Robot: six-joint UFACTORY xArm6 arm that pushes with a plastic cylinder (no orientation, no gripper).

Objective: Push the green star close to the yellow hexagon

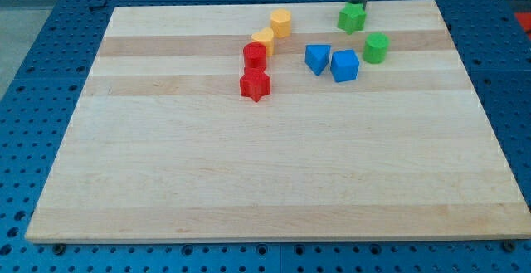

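Observation:
The green star (352, 17) lies near the board's top edge, right of centre. The yellow hexagon (281, 22) lies to its left, about a block's width and more away. My tip (358, 6) stands at the star's upper right side, touching it or nearly so. The rod rises from there out of the view's top.
A second yellow block (263, 39) sits below-left of the hexagon, with a red cylinder (255, 55) and a red star (255, 84) below it. A blue triangle (317, 58), blue cube (344, 65) and green cylinder (376, 47) lie below the green star. The wooden board (249, 173) ends just above the star.

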